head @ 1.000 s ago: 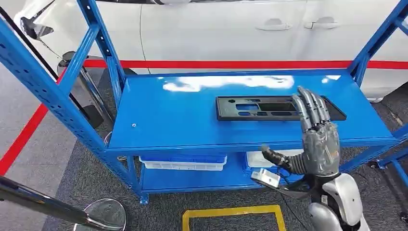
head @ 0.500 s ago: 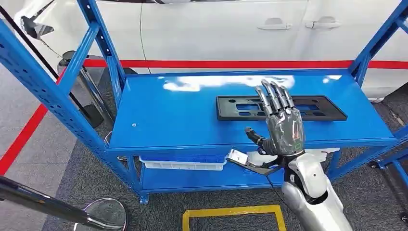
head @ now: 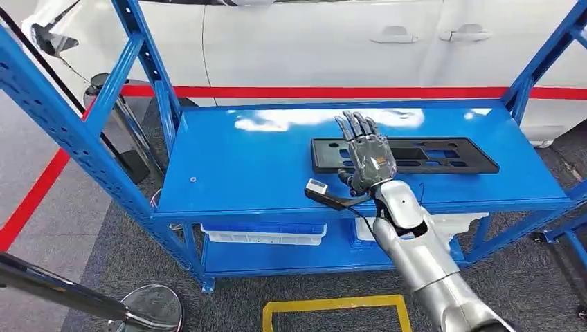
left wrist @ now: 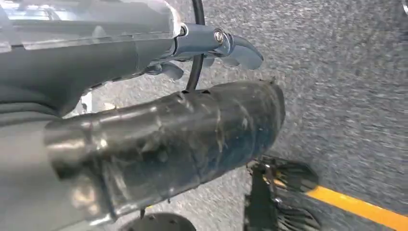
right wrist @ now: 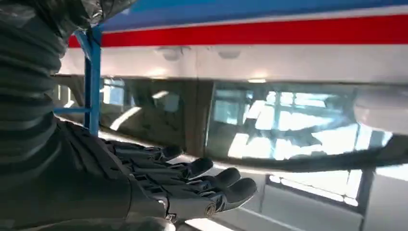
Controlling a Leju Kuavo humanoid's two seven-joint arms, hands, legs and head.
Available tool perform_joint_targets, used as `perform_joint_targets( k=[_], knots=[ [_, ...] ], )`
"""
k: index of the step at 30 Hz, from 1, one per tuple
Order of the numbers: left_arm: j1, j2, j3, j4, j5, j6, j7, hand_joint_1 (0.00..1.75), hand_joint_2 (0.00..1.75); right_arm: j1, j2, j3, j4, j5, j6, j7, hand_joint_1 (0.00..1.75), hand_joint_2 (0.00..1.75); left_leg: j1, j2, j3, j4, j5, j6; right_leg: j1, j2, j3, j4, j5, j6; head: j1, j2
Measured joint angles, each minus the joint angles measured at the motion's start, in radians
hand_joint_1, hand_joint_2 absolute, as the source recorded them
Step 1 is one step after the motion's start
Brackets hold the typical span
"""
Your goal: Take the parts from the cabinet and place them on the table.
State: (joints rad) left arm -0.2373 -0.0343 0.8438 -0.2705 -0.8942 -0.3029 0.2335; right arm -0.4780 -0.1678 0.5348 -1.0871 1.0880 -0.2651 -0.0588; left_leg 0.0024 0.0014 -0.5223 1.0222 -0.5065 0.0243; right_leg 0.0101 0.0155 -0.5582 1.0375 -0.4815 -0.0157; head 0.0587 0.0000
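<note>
A flat black plastic part (head: 443, 155) with several cut-outs lies on the top shelf of the blue cabinet (head: 242, 166), right of centre. My right hand (head: 367, 153) reaches over the shelf's front edge and hovers at the part's left end with its fingers stretched out and apart, holding nothing. In the right wrist view the same hand (right wrist: 183, 187) shows flat dark fingers with nothing in them. My left hand (left wrist: 159, 144) hangs over grey carpet; a thick dark thumb shows, and its fingers are partly in view.
Blue uprights (head: 149, 69) (head: 547, 55) frame the shelf at both sides. White bins (head: 263, 235) (head: 457, 223) sit on the lower shelf. A white car (head: 311, 41) stands close behind. A yellow floor mark (head: 332, 304) and a metal post base (head: 149, 310) lie in front.
My right hand has moved forward and left, now over the left end of the black part. The part has not moved.
</note>
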Motion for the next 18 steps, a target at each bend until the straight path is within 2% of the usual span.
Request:
perform_joint_targets(
  k=[8,13,18],
  knots=[
    [-0.007,-0.002,-0.021,0.002,0.018,0.003,0.012,0.00,0.00,-0.087,0.035,0.009,0.188,0.004,0.050,0.000,0.00,1.75,0.000,0.000,-0.001,0.000,0.000,0.000,0.000,0.000,-0.002,0.000,0.000,0.000,0.000,0.000],
    [-0.008,-0.002,-0.039,0.003,0.034,0.003,0.018,0.00,0.00,-0.124,0.042,0.010,0.302,-0.042,0.111,-0.035,0.00,1.75,0.000,0.000,-0.002,0.000,0.000,0.000,0.000,-0.001,-0.002,0.000,0.000,0.000,0.000,0.000],
    [-0.007,-0.002,-0.043,0.003,0.047,0.003,0.018,0.00,0.00,-0.144,0.042,0.010,0.347,-0.097,0.178,-0.077,0.00,1.75,0.000,0.000,-0.002,0.000,0.000,0.000,0.000,0.000,-0.002,0.000,0.000,0.000,0.000,0.000]
  ],
)
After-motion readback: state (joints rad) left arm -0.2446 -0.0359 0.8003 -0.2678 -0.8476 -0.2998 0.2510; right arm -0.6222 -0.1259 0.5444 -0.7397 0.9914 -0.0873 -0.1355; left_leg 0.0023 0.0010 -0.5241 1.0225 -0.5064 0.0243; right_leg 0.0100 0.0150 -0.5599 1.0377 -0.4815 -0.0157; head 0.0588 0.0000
